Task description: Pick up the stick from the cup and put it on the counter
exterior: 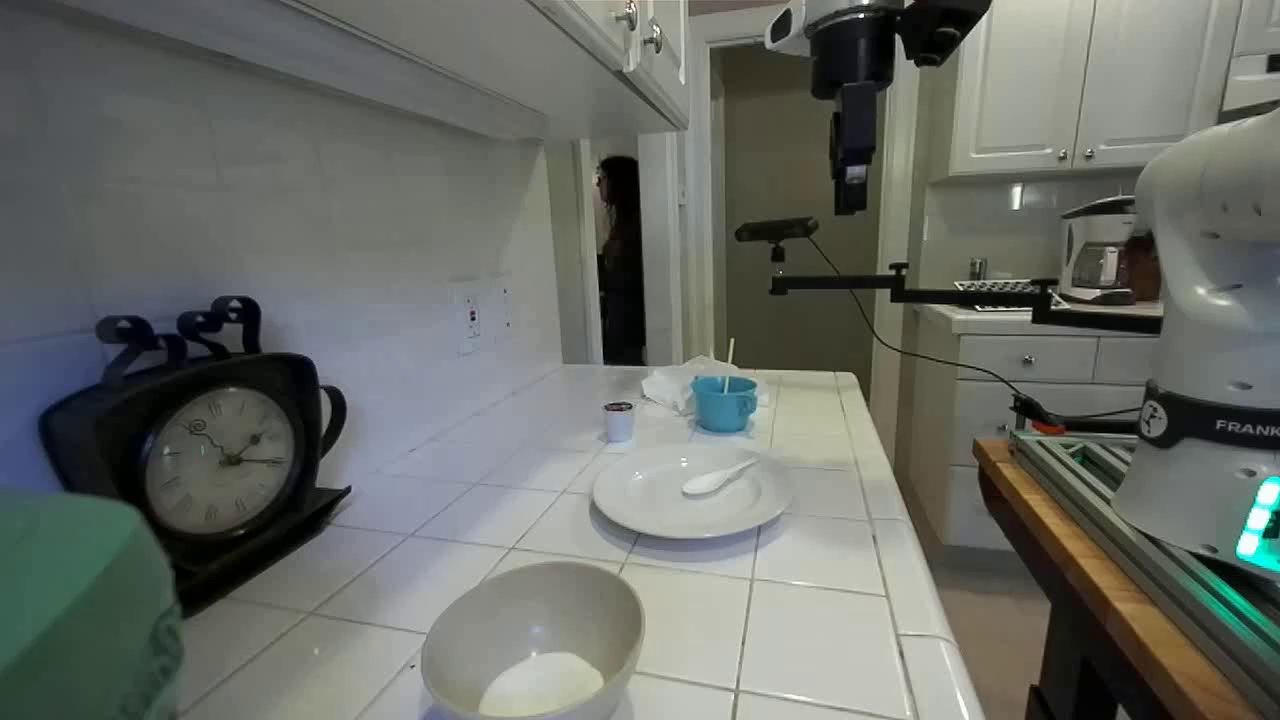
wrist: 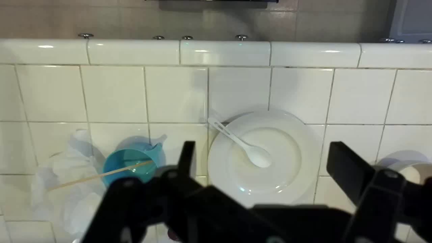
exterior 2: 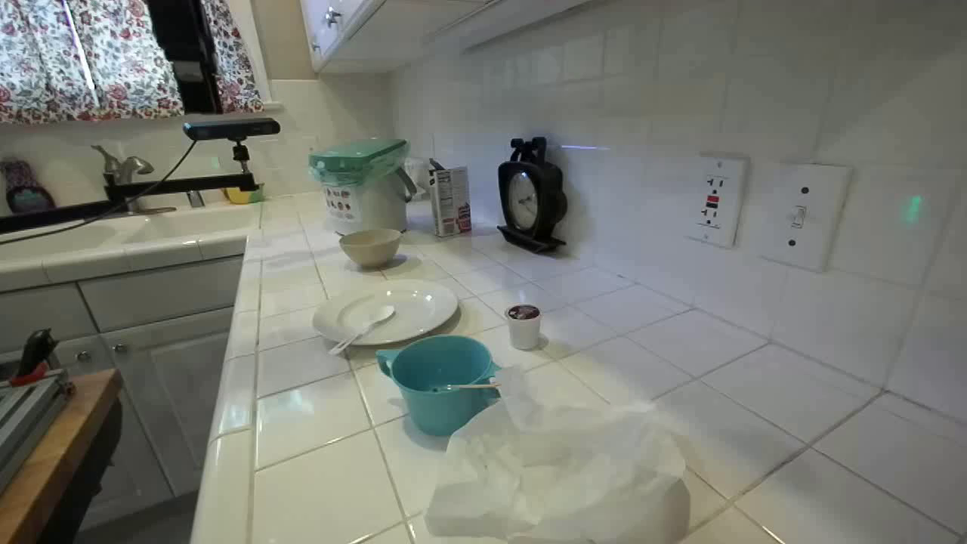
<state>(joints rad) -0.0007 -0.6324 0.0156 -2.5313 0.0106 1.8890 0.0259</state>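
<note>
Pale stick (wrist: 101, 175) in the blue cup (wrist: 130, 157), gripper (wrist: 265, 157) high above the tiled counter (wrist: 175, 94).
Left to right in the wrist view: crumpled white paper (wrist: 72, 165); the stick, slanting out of the cup over its rim, 1 end seen against the paper; the gripper's 2 fingers (wrist: 349, 170), wide apart, with a white spoon (wrist: 259, 157) on a white plate (wrist: 287, 145) showing between them; a bowl (wrist: 412, 173), partly hidden, near the right edge.
</note>
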